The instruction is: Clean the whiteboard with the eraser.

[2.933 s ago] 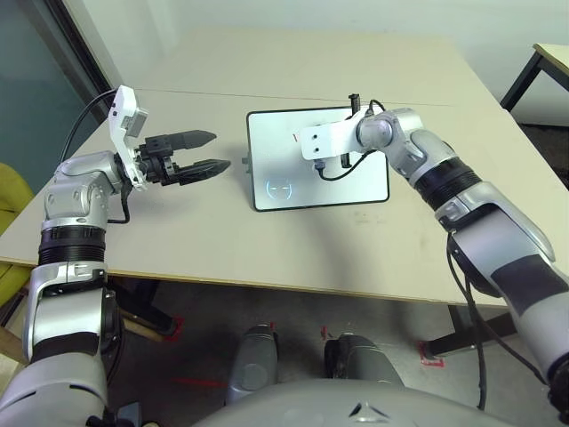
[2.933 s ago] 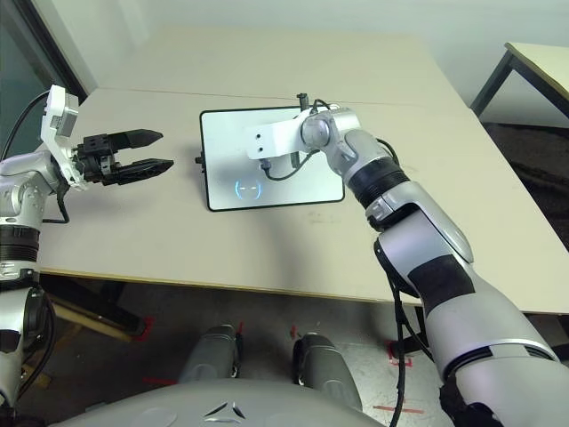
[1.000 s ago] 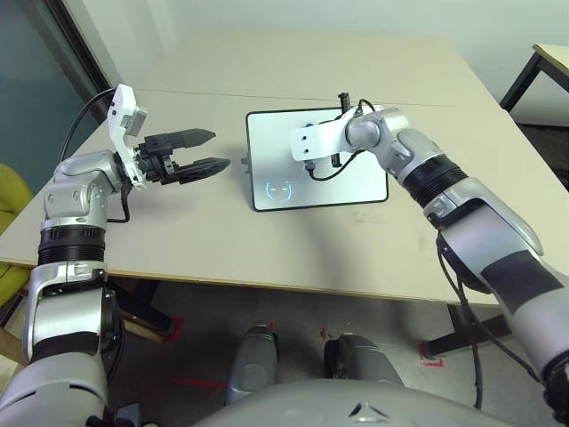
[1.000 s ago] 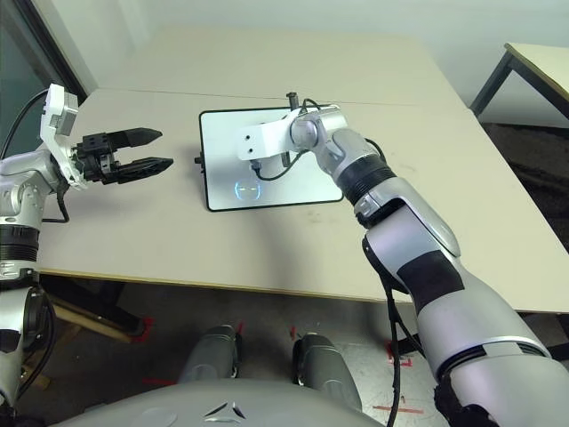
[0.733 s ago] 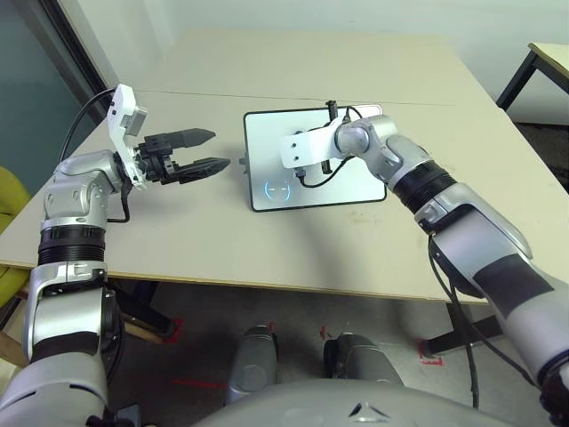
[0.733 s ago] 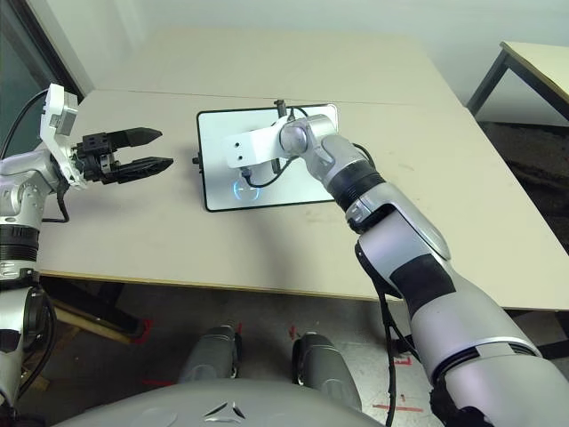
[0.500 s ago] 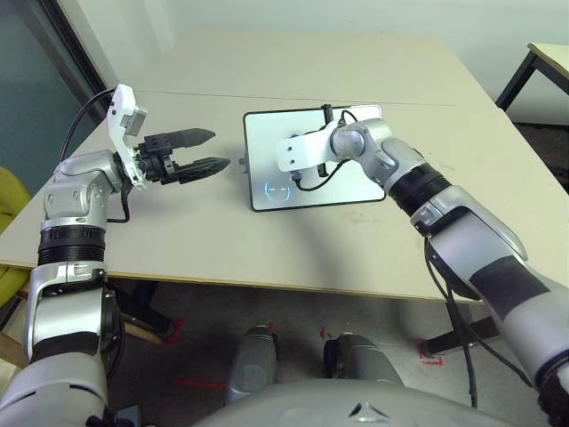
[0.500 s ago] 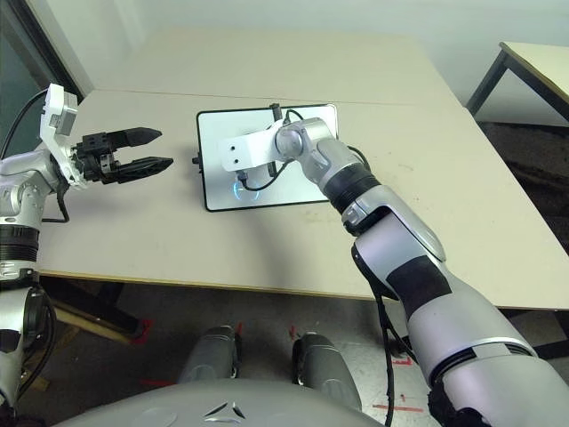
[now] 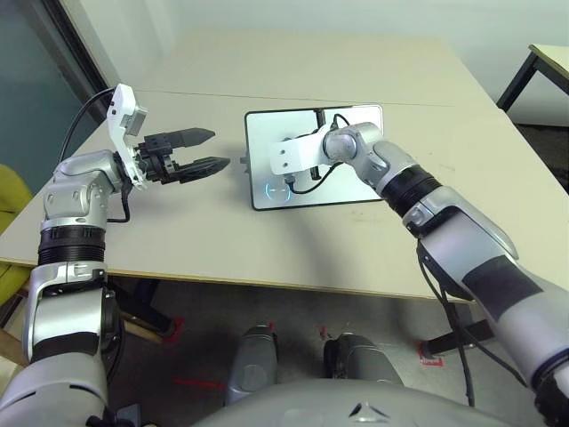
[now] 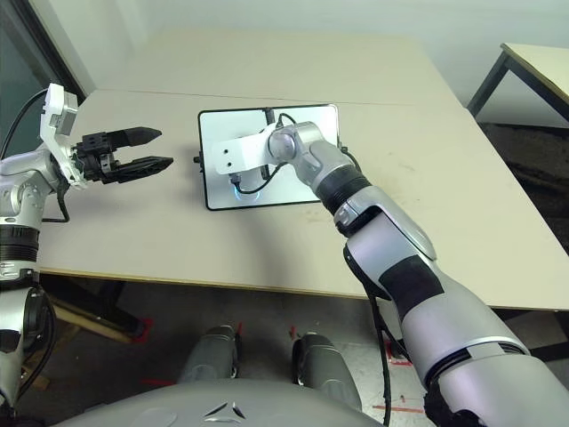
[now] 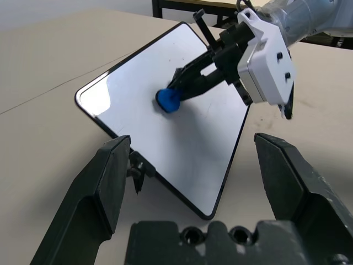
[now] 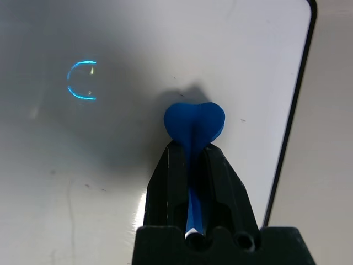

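Whiteboard [image 12: 165, 49]: bluish arc [image 12: 81, 80], no legible writing.

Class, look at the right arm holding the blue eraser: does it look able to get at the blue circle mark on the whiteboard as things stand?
Probably yes. The right gripper is shut on the eraser, whose tip is already over the whiteboard, and only bare board lies between it and the circle mark.

Even, bright overhead light on the worktop [image 9: 178, 222]. The whiteboard [image 9: 356, 178] carries a soft sheen and grey reflections; a broad, soft shadow lies on it around the eraser [image 12: 194, 122] in the right wrist view. Left pincer fingers [image 11: 105, 182] appear slightly soft, close to the lens. Head views bend mildly toward their edges.
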### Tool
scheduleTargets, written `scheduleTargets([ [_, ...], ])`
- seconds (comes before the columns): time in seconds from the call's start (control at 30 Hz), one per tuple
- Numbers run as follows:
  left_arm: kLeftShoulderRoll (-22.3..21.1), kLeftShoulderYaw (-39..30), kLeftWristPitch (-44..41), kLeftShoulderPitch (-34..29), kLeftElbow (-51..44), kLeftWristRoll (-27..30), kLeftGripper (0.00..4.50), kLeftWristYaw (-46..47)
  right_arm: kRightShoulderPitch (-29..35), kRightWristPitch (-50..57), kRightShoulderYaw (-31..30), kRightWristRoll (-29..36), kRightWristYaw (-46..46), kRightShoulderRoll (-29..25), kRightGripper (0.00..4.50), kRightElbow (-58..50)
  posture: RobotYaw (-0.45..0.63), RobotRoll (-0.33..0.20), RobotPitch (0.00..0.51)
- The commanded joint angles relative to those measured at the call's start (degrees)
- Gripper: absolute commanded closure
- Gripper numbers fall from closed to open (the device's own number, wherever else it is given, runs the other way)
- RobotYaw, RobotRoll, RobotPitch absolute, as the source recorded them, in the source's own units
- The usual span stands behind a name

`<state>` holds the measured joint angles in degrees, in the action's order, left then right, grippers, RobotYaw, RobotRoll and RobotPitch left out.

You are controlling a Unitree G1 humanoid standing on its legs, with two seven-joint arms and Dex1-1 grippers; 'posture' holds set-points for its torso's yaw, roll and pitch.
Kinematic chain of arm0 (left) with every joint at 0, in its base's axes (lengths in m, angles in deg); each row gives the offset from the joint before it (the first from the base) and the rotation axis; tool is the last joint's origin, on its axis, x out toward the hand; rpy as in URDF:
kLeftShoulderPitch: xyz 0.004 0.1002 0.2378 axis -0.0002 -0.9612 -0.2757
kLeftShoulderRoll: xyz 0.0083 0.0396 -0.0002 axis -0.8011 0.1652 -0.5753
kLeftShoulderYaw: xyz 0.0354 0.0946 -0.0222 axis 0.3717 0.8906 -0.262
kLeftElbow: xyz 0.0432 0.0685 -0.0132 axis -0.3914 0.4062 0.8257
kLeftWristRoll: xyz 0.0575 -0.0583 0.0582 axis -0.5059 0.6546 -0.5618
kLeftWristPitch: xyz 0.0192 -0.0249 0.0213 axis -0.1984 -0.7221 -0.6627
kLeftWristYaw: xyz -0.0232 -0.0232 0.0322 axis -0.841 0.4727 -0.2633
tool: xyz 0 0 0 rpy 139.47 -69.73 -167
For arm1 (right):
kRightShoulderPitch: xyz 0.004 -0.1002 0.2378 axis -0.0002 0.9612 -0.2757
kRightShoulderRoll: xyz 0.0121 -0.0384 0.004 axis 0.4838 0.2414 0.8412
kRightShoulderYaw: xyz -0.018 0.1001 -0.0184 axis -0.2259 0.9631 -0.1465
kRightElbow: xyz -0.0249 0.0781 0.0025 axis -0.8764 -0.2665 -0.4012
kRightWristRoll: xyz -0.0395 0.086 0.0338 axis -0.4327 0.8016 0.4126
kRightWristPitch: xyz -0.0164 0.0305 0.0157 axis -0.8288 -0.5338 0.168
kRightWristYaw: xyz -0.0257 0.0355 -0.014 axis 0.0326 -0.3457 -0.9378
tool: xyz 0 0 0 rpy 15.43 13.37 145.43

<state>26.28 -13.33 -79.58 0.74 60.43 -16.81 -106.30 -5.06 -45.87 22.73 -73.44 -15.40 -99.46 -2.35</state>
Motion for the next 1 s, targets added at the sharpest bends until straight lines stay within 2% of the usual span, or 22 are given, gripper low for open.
scheduleTargets([
  [0.03,0.36,0.17,0.24,0.01,-0.4,0.26,0.0,-0.09,-0.64,1.2,1.23,0.3,0.69,-2.07,4.41,2.14,0.33,0.0,0.0],
  [0.2,0.49,0.21,0.3,0.04,-0.4,0.24,0.0,-0.09,-0.85,1.38,2.62,1.43,0.94,-4.58,4.41,1.09,0.32,0.0,0.0],
  [0.3,0.3,0.01,0.14,-0.41,-0.89,0.37,0.0,0.0,-0.08,2.95,6.12,4.44,-1.01,-7.26,4.41,-4.19,0.33,0.0,0.0],
  [0.37,-0.04,-0.28,0.13,-0.88,-1.07,0.43,0.0,0.0,1.41,6.53,10.58,8.93,-3.97,-9.3,4.41,-9.84,0.33,0.0,0.0],
  [0.47,-0.49,-0.59,-0.06,-1.55,-1.6,0.55,0.0,0.01,4.93,17.59,19.74,17.09,-8.07,-12.2,4.41,-20.53,0.34,0.0,0.0],
  [0.63,-0.79,-0.87,-0.24,-1.92,-1.71,0.61,0.0,-0.07,10.52,42.32,32.81,25.24,-8.83,-17.35,4.41,-33.3,0.32,0.0,0.0],
  [0.73,-0.14,-0.37,-0.11,-1.34,-1.22,0.38,0.0,0.02,14.36,52.56,38.37,27.06,-4.9,-19.98,4.41,-35.96,0.3,0.0,0.0],
  [0.83,0.72,0.16,-0.17,-1.01,-1.19,0.36,0.0,-0.01,18.38,61.25,40.64,27.13,-0.43,-20.84,4.41,-37.37,0.28,0.0,0.0],
  [1.0,1.19,0.54,0.1,-0.39,-0.35,0.05,0.0,-0.39,22.27,70.25,46.97,31.76,4.79,-17.18,4.41,-34.99,0.28,0.0,0.0],
])
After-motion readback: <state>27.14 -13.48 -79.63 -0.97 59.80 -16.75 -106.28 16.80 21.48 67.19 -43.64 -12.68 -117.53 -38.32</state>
